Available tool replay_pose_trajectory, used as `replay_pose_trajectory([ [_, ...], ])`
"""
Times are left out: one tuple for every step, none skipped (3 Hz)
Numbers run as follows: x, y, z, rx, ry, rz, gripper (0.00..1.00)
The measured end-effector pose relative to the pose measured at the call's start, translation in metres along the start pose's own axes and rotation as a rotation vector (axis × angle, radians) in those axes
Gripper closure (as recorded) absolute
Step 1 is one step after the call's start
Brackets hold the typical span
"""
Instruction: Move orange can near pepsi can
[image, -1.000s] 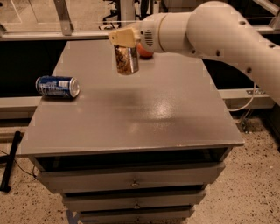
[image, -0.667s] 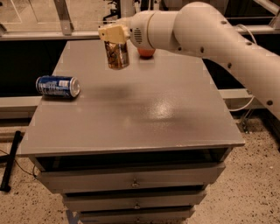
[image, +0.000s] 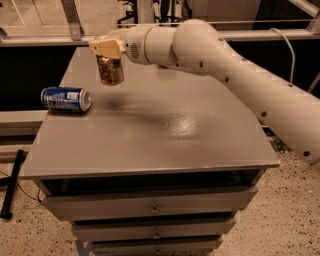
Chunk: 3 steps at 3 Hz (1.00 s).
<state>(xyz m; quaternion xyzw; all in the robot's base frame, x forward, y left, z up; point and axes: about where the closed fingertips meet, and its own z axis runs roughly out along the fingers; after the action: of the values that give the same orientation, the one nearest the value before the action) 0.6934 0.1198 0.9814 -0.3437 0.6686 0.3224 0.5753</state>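
The orange can hangs upright in the air above the grey table, at its far left part. My gripper is shut on the can's top, at the end of the white arm that reaches in from the right. The pepsi can lies on its side at the table's left edge, a short way down and left of the held can. The two cans are apart.
The table has drawers under its front edge. My arm crosses over the table's back right. A dark rod leans on the floor at the left. A railing stands behind the table.
My gripper has carried the orange can to the left, closer to the pepsi can. The red-orange round thing seen behind the arm earlier is now hidden.
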Motion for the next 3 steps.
replay_pose_trajectory([
  [0.012, 0.013, 0.022, -0.042, -0.025, -0.006, 1.0],
  [0.019, 0.019, 0.033, -0.068, -0.059, -0.048, 1.0],
  [0.025, 0.022, 0.039, -0.092, -0.081, -0.112, 1.0],
])
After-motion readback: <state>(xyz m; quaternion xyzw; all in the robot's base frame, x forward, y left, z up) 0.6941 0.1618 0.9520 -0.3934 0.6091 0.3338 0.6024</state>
